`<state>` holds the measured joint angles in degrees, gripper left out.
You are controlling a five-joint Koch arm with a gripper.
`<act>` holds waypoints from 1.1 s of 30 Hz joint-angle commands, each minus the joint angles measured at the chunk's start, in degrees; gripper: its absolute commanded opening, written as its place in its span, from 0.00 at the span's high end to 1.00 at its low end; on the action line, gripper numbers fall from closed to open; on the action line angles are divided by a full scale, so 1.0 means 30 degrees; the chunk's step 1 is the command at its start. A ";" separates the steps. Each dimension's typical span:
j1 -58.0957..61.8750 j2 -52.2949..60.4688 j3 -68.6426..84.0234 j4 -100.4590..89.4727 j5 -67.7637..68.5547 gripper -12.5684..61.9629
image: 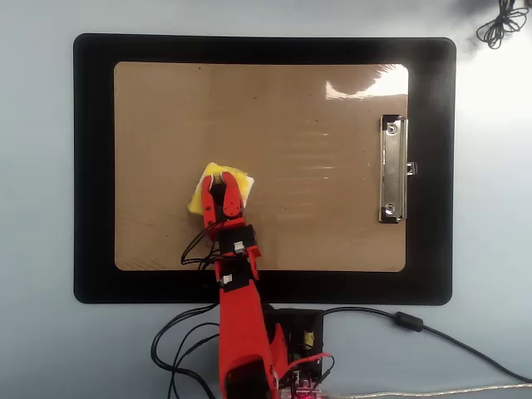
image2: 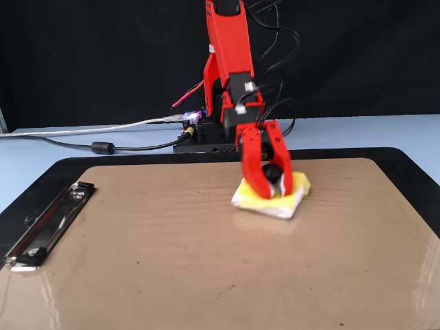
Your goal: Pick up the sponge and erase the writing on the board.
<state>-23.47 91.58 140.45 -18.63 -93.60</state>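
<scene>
Gripping the sponge (image2: 272, 199) by its black knob, the red gripper (image2: 273, 187) pressed it flat on the board (image: 316, 108). Sponge sat left of centre in the overhead view, well apart from the metal clip (image: 393, 169).

Sponges: one, a yellow sponge (image: 218, 184) (image2: 271, 198) with a white edge layer, on the left half of the board in the overhead view.
Boards: one, a tan glossy board (image: 316, 108) (image2: 137, 261).
Metal clips: one silver clip (image: 393, 169) (image2: 42, 225), at the board's right side in the overhead view.
Mats: one black mat (image: 93, 166) (image2: 41, 175) under the board.
Arms: one red arm (image: 241, 332) (image2: 227, 55), at the near edge in the overhead view.
Grippers: one gripper (image: 219, 176) (image2: 273, 191), with two red jaws.
Written words on the board: none to count.
Cable bundles: one dark coil (image: 501, 18), far right corner in the overhead view.
</scene>
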 commanded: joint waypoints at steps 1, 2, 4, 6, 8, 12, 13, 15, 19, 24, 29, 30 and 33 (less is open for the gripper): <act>-0.0469 -0.1758 -0.1699 -0.0234 -0.0908 0.94; -0.0469 -0.3193 -0.3223 -0.0234 -0.0908 0.94; -0.0645 -0.6504 -0.6592 -0.0293 -0.0908 0.94; -0.1904 -0.7646 -0.8174 -0.0146 -0.0967 0.94; -0.4072 -0.6855 -0.7559 -0.0088 -0.1934 0.94; -0.9727 -0.5596 -0.6182 -0.0176 -0.7910 0.94; -1.0752 -0.5625 -0.6182 -0.0176 -0.8701 0.94; -1.2012 -0.5537 -0.5947 -0.0088 -0.9258 0.94; -1.2158 -0.3076 -0.3896 0.0938 -0.9258 0.94; -1.2129 0.2607 -0.0029 0.4834 -0.8965 0.94; -1.2041 0.2959 0.0557 0.4893 -0.8262 0.94; -1.2012 0.2520 0.0498 0.4863 -0.8145 0.94; -1.2012 0.1582 -0.0146 0.4482 -0.8145 0.94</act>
<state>-58.97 96.50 140.98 -4.04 -119.27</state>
